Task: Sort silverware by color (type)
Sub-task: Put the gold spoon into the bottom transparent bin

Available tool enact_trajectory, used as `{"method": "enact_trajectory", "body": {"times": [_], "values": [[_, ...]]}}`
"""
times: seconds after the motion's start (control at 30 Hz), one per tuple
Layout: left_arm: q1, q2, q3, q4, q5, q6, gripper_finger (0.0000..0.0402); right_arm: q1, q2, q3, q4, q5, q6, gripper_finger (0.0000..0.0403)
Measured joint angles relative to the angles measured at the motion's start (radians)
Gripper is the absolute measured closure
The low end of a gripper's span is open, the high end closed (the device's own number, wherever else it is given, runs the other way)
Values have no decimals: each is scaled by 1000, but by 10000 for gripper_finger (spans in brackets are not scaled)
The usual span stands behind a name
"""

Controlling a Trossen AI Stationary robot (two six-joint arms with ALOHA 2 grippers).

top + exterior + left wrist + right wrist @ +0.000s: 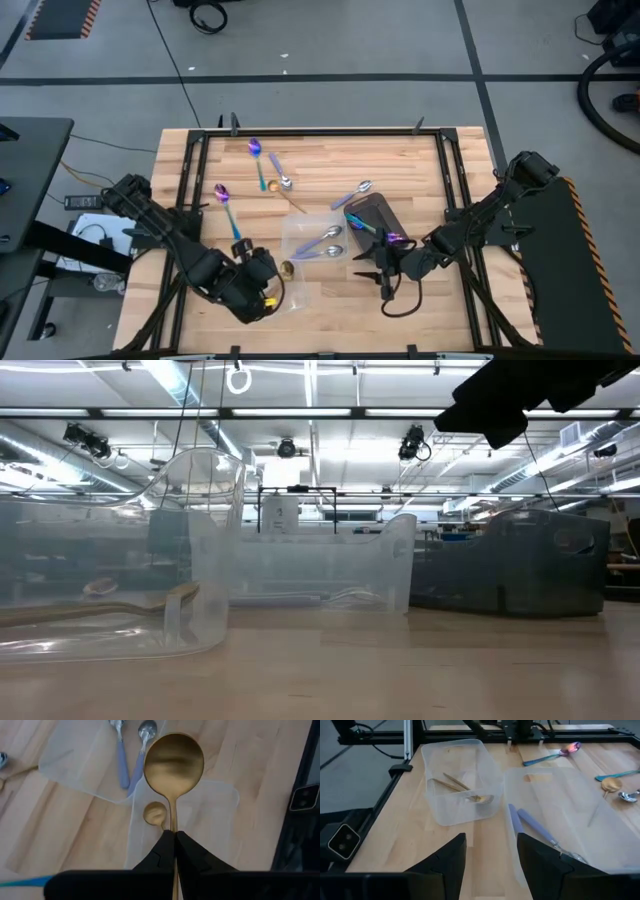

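The left tool (pixel 175 845) is pressed together on the slim handle of a gold spoon (pixel 173 762), pinching it so the round bowl hangs over a clear container (pixel 215 815) at the near left part of the table (pixel 330 300); a second gold spoon (pixel 155 813) lies inside that container, directly under the held one; in the high view this tool (pixel 268 285) sits beside the container's left edge; a second clear container (pixel 318 240), near the middle of the table, holds two silver spoons with lilac handles (pixel 328 244) lying side by side; the right tool (pixel 385 275) hovers at the near end of a dark tray (pixel 372 212), its fingers (pixel 445 860) spread apart with nothing between them; an iridescent spoon (pixel 378 232) lies in that tray; farther back on the bare wood lie two more iridescent spoons (pixel 228 205), (pixel 258 158), one gold spoon (pixel 280 193) and two silver ones (pixel 281 175), (pixel 355 192), all well apart from both tools.
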State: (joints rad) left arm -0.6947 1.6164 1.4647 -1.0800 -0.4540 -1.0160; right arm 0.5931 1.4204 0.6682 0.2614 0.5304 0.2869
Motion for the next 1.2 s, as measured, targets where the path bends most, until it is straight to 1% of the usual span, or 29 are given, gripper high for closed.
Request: {"method": "enact_trajectory", "body": {"times": [0.17,0.4,0.57,0.67,0.73,0.9,1.2], "values": [[-21,11,0,0,-30,-121,393,0,0,0,16,0,-4,216],[-43,74,1,16,-44,-253,393,-1,1,-1,45,29,-82,216],[-59,101,0,35,-41,-315,393,-1,1,-1,42,27,-105,216],[-72,100,0,40,-74,-353,393,-1,1,-1,26,23,-107,216],[-78,100,0,40,-92,-371,393,-2,1,-1,18,23,-111,216],[-85,124,0,63,-93,-401,393,-12,1,-1,19,23,-131,216],[-54,205,0,61,-43,-416,393,-28,2,-1,14,21,-133,216]]}}
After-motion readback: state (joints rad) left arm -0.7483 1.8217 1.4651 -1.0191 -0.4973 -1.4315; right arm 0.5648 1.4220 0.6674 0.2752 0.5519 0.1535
